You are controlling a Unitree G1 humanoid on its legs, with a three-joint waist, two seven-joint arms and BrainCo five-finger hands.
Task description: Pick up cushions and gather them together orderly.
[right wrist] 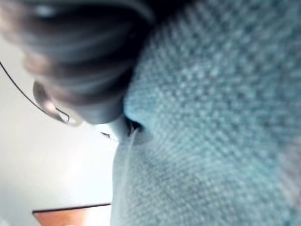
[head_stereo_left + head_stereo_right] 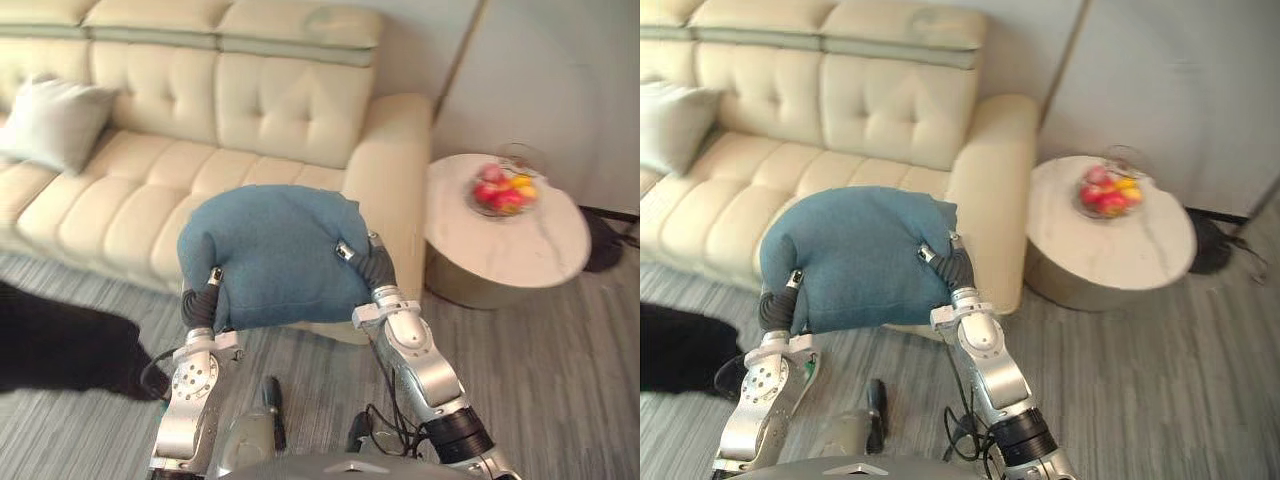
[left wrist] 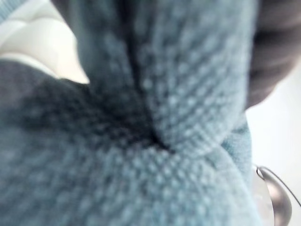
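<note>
Stretching along the wall, a cream tufted leather sofa (image 2: 150,190) takes up most of the room. A blue knitted cushion (image 2: 275,255) hangs in the air before its right end. A round marble-topped side table (image 2: 520,250) stands just beside the sofa's arm. A pale grey cushion (image 2: 55,120) leans at the sofa's left end. A wire basket of fruit (image 2: 503,190) sits on the table. The left hand (image 2: 203,295) and right hand (image 2: 370,262) hold the blue cushion between them at its lower corners. Their fingers are sunk in fabric and grip it.
</note>
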